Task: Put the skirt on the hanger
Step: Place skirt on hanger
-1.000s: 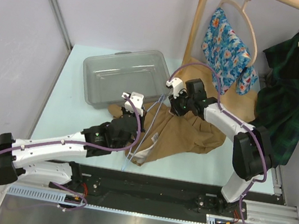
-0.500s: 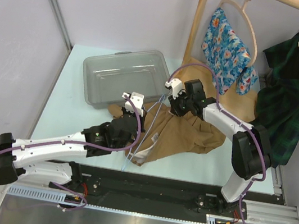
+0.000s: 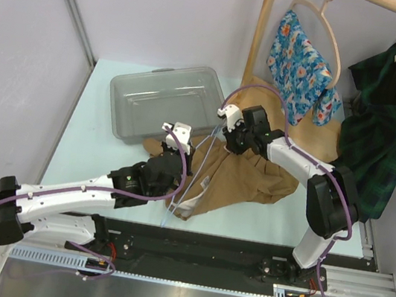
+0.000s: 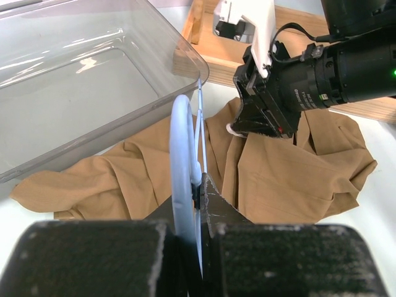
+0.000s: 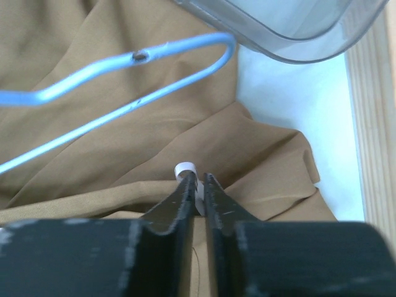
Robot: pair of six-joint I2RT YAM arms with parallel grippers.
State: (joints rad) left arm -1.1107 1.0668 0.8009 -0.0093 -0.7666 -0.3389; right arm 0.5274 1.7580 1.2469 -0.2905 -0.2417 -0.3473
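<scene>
Right wrist: skirt (image 5: 111, 161) in right claw (image 5: 198, 185)

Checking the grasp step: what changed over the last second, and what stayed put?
The right gripper narrowed its jaws onto a small white tab at the edge of the skirt. The left gripper kept the hanger clamped; hanger and bin stayed where they were.

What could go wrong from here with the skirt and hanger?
1. The right gripper pinches only the thin white loop of the skirt, so it may slip out on lifting.
2. The hanger, clamped in the left gripper, reaches close to the bin and could knock it.
</scene>
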